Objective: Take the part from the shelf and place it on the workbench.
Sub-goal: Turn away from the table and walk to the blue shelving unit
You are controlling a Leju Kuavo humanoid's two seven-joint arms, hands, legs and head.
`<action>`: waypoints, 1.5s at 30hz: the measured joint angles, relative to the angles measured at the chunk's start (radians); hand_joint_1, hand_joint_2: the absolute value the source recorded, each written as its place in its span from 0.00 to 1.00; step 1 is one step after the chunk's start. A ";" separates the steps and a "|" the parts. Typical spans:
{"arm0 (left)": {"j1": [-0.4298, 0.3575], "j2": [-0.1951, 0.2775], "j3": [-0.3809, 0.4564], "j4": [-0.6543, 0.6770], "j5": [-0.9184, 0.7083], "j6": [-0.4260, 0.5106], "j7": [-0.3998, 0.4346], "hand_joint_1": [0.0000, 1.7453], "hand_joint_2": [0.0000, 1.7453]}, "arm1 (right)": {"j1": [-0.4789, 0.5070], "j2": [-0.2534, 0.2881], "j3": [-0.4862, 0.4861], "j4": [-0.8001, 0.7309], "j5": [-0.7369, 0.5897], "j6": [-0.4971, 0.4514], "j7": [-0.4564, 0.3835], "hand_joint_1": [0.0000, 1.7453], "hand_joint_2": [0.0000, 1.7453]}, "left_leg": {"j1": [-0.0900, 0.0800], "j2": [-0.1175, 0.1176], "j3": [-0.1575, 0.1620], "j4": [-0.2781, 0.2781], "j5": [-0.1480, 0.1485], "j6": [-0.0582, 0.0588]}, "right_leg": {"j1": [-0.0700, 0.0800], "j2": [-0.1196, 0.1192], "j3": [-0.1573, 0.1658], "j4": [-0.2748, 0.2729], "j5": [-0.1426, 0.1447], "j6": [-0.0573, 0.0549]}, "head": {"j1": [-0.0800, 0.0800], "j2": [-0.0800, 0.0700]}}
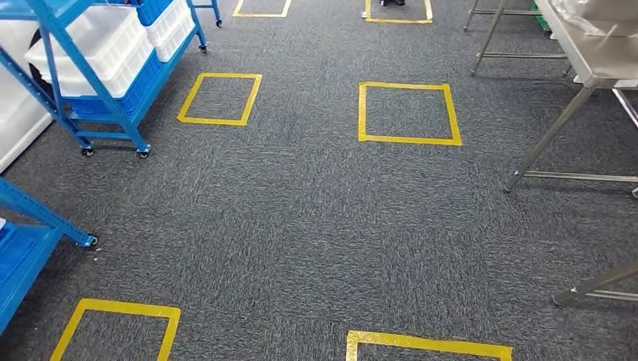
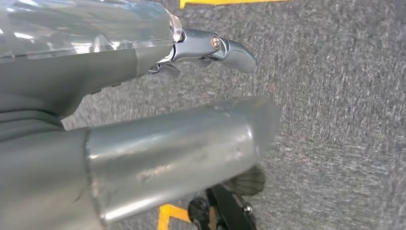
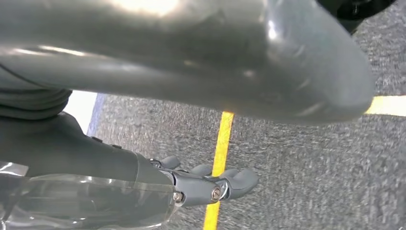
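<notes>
Status: early. You have no part in either hand, and things in clear plastic are seen set down on the workbench; by the look of it the fetch and the placing are both still ahead of you.

Left hand: hanging over the carpet, fingers extended and slightly apart, holding nothing.

Right hand: likewise over the floor, fingers loosely extended, holding nothing.

Part: you cannot pick it out. It is presumably in one of the bins on the shelf at far left, but their contents are hidden from the head view.

Shelf: blue painted steel frame on small castors, angled tiers carrying white plastic crates and blue plastic bins, smooth and rigid. A second blue rack sits at near left.

Workbench: brushed stainless top at far right, on thin tubular legs with cross rails.

Floor: grey speckled carpet, short flat pile, marked with glossy yellow tape squares.

Hand casings: smooth grey shells, a clear glossy cover on the back of each, metal pins at the fingers.
</notes>
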 joint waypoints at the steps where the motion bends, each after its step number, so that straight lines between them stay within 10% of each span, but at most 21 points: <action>1: -0.001 0.000 0.000 0.000 0.000 0.000 0.000 0.00 0.00 | 0.001 0.000 -0.001 0.000 0.000 0.000 0.000 0.00 0.00 | 0.001 0.009 -0.030 0.062 -0.026 -0.003 | 0.002 -0.015 0.000 0.000 -0.002 -0.002 | -0.001 0.000; 3: 0.001 0.000 0.000 0.000 0.000 0.000 0.000 0.00 0.00 | 0.000 0.000 -0.001 0.000 0.000 0.000 0.000 0.00 0.00 | 0.001 0.016 -0.040 0.086 -0.018 -0.003 | 0.005 -0.044 0.003 0.001 -0.006 -0.002 | -0.001 0.000; 8: 0.002 0.000 0.000 0.000 0.000 0.000 0.000 0.00 0.00 | -0.002 0.000 -0.001 0.001 0.000 0.002 0.000 0.00 0.00 | -0.012 0.083 0.100 -0.183 0.097 0.021 | 0.013 -0.103 0.022 0.001 -0.022 0.013 | 0.001 0.000; 11: 0.007 0.003 0.000 0.000 0.000 0.001 0.001 0.00 0.00 | -0.009 0.000 -0.001 0.001 0.001 0.005 0.000 0.00 0.00 | -0.015 0.058 0.102 -0.199 0.100 0.038 | 0.012 -0.120 0.033 -0.003 -0.028 0.028 | 0.001 0.000; 17: 0.002 0.003 0.000 0.000 0.000 0.002 0.002 0.00 0.00 | -0.005 0.000 -0.002 0.003 0.023 0.009 -0.003 0.00 0.00 | -0.006 -0.010 0.113 -0.218 0.114 0.059 | 0.004 0.001 -0.097 0.259 -0.154 0.041 | 0.009 0.000; 20: 0.003 0.003 0.000 0.000 0.000 0.002 0.002 0.00 0.00 | -0.003 0.000 -0.002 0.004 0.034 0.008 -0.003 0.00 0.00 | -0.006 -0.056 0.118 -0.214 0.110 0.055 | 0.003 0.020 -0.077 0.173 -0.057 0.038 | 0.010 0.000; 22: 0.002 0.002 0.000 0.000 0.000 0.002 0.002 0.00 0.00 | -0.001 -0.001 -0.002 0.004 0.039 0.008 -0.003 0.00 0.00 | -0.005 -0.082 0.114 -0.208 0.106 0.047 | -0.001 0.078 -0.033 0.054 0.005 0.032 | 0.009 0.000; 24: 0.000 0.001 0.000 0.000 0.000 0.002 0.003 0.00 0.00 | 0.000 -0.002 -0.002 0.004 0.041 0.008 -0.003 0.00 0.00 | 0.000 -0.106 0.103 -0.204 0.106 0.034 | 0.000 0.112 -0.019 0.010 0.013 0.026 | 0.007 0.000; 26: 0.003 0.001 -0.001 0.000 0.000 0.002 0.002 0.00 0.00 | -0.002 -0.003 -0.002 0.004 0.041 0.008 -0.003 0.00 0.00 | 0.005 -0.122 0.098 -0.204 0.107 0.021 | 0.002 0.088 -0.014 -0.001 0.015 0.018 | 0.007 0.000; 30: -0.001 0.001 -0.001 0.000 0.000 0.002 0.003 0.00 0.00 | 0.001 -0.003 -0.004 0.004 0.041 0.008 -0.003 0.00 0.00 | 0.001 -0.007 0.032 -0.064 0.032 0.003 | 0.002 0.023 0.008 -0.022 0.015 -0.004 | 0.001 0.000; 33: -0.002 0.000 -0.002 0.000 0.000 0.002 0.003 0.00 0.00 | 0.001 -0.003 -0.008 0.004 0.045 0.010 -0.003 0.00 0.00 | 0.009 0.013 -0.038 0.067 -0.005 -0.009 | 0.006 -0.027 0.016 -0.022 0.005 -0.007 | 0.000 0.000; 37: 0.002 0.000 -0.002 0.000 0.000 0.003 0.003 0.00 0.00 | -0.001 -0.004 -0.013 0.005 0.063 0.012 -0.008 0.00 0.00 | 0.008 0.070 0.067 -0.142 0.106 -0.006 | 0.009 -0.080 0.037 -0.021 -0.012 0.006 | 0.000 0.000; 41: 0.003 0.002 -0.002 0.000 0.000 0.003 0.002 0.00 0.00 | -0.010 -0.005 -0.017 0.005 0.074 0.009 -0.012 0.00 0.00 | -0.003 0.069 0.093 -0.200 0.122 0.024 | 0.013 -0.113 0.047 -0.023 -0.021 0.025 | 0.004 0.000; 45: 0.002 0.004 -0.003 0.000 0.000 0.005 0.002 0.00 0.00 | -0.013 -0.006 -0.018 0.005 0.081 0.007 -0.016 0.00 0.00 | 0.001 0.028 0.099 -0.217 0.131 0.049 | 0.002 -0.033 0.000 0.097 -0.096 0.039 | 0.009 0.000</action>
